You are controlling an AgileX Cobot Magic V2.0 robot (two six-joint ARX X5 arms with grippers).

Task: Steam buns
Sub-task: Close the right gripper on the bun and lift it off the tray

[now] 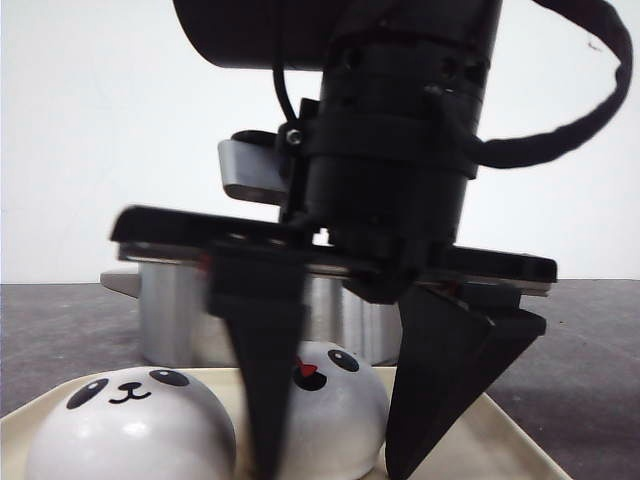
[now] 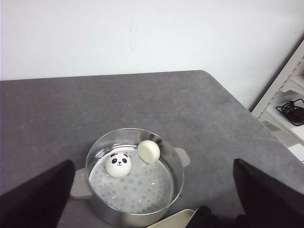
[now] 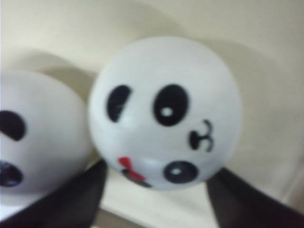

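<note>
Two panda buns lie on a cream tray [image 1: 505, 440]. One faces the front camera [image 1: 130, 425]. The other, with a red bow [image 1: 335, 400], lies between the black fingers of my right gripper [image 1: 335, 465], which stands open around it from above. In the right wrist view this bow bun [image 3: 164, 111] fills the space between the fingers of that gripper [image 3: 154, 199], and its neighbour [image 3: 33, 137] lies close beside it. My left gripper [image 2: 152, 161] hangs wide open above the metal steamer pot [image 2: 179, 173]. The pot holds one upright bun [image 2: 118, 165] and one tipped bun [image 2: 149, 151].
The steamer pot [image 1: 175, 315] stands just behind the tray on the grey table [image 2: 142, 99]. A corner of the tray [image 2: 173, 219] shows beside the pot. A white shelf with a black cable [image 2: 292, 107] stands past the table's right edge. A white wall closes the back.
</note>
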